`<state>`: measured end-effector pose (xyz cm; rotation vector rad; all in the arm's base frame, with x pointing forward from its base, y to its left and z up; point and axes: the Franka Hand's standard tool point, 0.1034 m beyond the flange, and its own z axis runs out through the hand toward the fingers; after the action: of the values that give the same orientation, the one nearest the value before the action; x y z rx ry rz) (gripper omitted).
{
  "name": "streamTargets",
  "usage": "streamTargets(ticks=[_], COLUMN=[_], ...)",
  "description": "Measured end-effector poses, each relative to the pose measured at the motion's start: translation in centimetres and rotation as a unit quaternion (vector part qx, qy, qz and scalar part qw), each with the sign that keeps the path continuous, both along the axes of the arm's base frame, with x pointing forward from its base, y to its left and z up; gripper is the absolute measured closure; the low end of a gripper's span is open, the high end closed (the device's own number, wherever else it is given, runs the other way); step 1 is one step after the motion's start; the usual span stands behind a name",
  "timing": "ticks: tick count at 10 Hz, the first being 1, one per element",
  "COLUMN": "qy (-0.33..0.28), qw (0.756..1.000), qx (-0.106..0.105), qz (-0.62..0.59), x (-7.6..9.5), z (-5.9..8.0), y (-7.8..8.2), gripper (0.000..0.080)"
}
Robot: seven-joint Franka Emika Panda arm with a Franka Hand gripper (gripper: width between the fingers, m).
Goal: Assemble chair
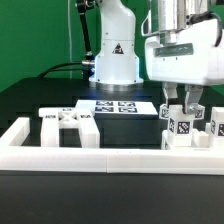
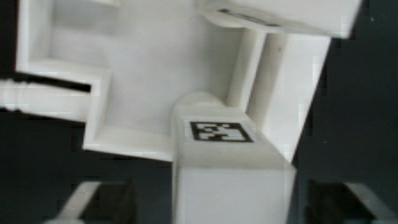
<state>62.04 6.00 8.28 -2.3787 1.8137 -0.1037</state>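
Observation:
My gripper [image 1: 184, 108] hangs at the exterior view's right, just behind the border rail. Its fingers [image 1: 170, 101] straddle an upright white chair leg [image 1: 183, 127] with a square tag on it. In the wrist view the same tagged chair leg [image 2: 217, 140] runs down between the two dark fingers [image 2: 84, 200], with a narrow dark gap on each side. The gripper [image 2: 210, 208] looks open around it. Beyond the chair leg lies a larger stepped white chair part [image 2: 125, 90]. More white chair parts [image 1: 70, 124] sit at the exterior view's left.
The long white border rail [image 1: 100, 157] runs across the front, with a side arm running back at the exterior view's left [image 1: 15, 135]. The marker board [image 1: 113, 106] lies flat behind the parts. The robot's white base [image 1: 115, 60] stands at the back on the black table.

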Motion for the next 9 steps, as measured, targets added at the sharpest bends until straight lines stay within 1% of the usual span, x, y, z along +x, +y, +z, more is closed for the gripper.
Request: streamTargets(ticks=[1, 2, 4, 5, 7, 9], qy=[0.002, -0.001, -0.009, -0.011, -0.012, -0.010], qw=[1.000, 0.998, 0.985, 0.972, 0.942, 0.913], qx=[-0.001, -0.009, -0.025, -0.036, -0.047, -0.056], qz=[0.012, 0.065, 0.173, 0.232, 0.332, 0.403], x=[-0.02, 0.01, -0.02, -0.08, -0.08, 0.19], z=[0.02, 0.06, -0.01, -0.14, -0.25, -0.14], y=[0.11, 0.22, 0.31, 0.38, 0.15, 0.40], gripper=[0.0197, 0.0164, 0.0152, 0.0151, 0.0151, 0.0151])
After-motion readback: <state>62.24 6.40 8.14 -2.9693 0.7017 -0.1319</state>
